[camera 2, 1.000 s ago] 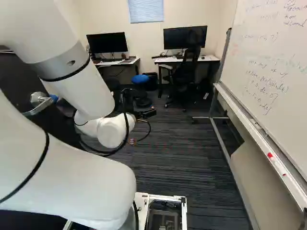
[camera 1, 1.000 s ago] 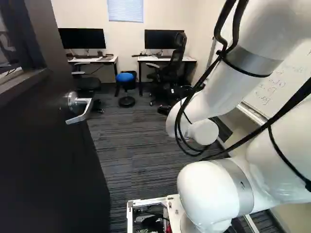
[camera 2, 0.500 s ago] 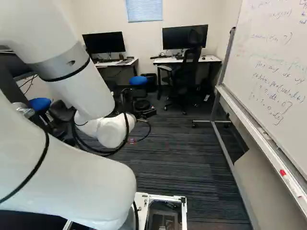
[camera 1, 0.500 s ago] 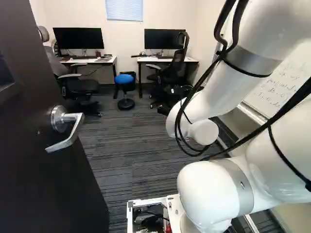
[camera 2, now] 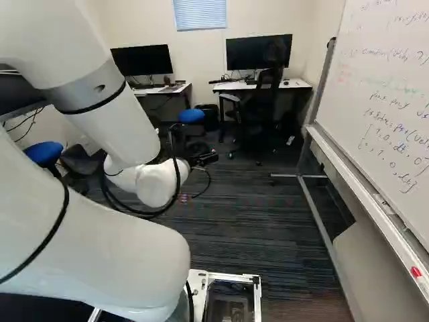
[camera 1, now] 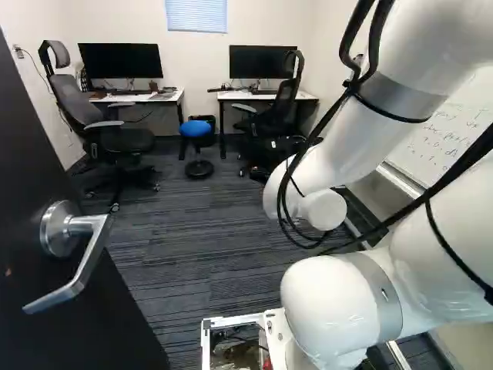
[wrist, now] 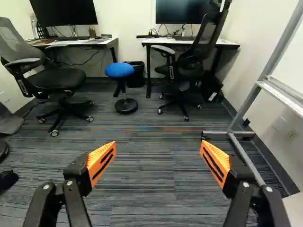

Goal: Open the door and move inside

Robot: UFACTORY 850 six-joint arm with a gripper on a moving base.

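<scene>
Door (camera 1: 85, 327): standing open at the left of the left base view, free edge toward the carpet (camera 1: 192, 262). Its handle (camera 1: 87, 266) lies left of the claw (wrist: 158, 161) and, as judged, nearer the base; the lever slopes down away from that edge. Neither claw nor arm (camera 1: 331, 158) touches it. Grey chair (wrist: 54, 80): beyond the door, left of the blue stool (wrist: 120, 70). Claw: spread wide, nothing between its pads, facing into the room over carpet. Whiteboard (camera 2: 382, 100): on the right, its stand's foot (camera 2: 322, 225) reaching into the floor. Opening appears done; entry likely calls for driving straight ahead, minding door edge and stand.
</scene>
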